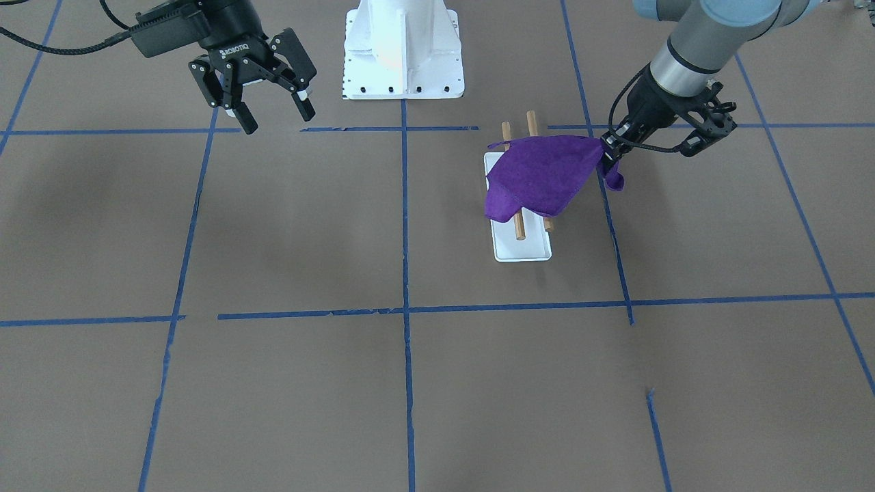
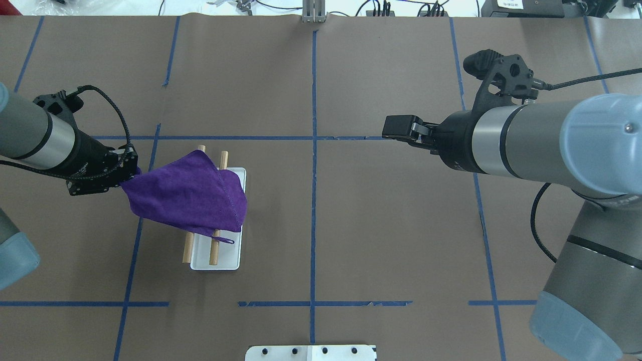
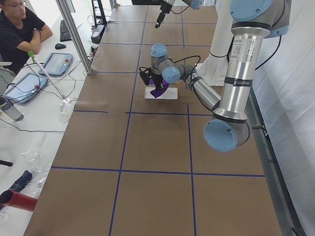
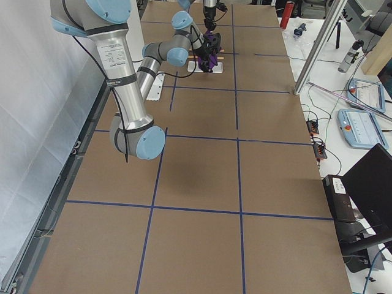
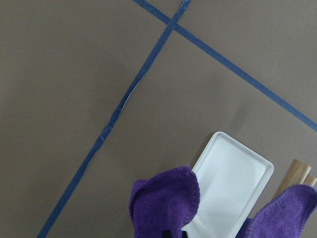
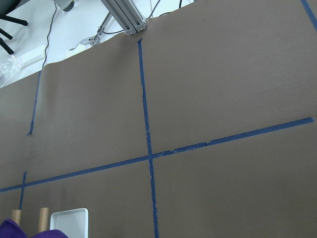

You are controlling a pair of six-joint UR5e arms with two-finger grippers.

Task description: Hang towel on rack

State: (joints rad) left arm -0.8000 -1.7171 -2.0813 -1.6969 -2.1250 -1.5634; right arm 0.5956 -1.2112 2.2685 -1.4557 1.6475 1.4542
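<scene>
The purple towel (image 1: 540,174) lies draped across the rack (image 1: 522,240), two parallel wooden dowels over a flat white base. It also shows in the overhead view, towel (image 2: 188,193) and rack (image 2: 220,258). My left gripper (image 1: 610,154) is shut on the towel's corner, just off the rack's side; in the overhead view it (image 2: 128,175) holds that corner taut. My right gripper (image 1: 273,113) is open and empty, raised far from the rack. The left wrist view shows the towel (image 5: 166,198) over the white base (image 5: 233,173).
The large white bolted pedestal (image 1: 403,51) stands at the robot's side of the table. Blue tape lines (image 1: 405,307) cross the brown table. An operator (image 3: 19,29) sits at the side desk beyond the table edge.
</scene>
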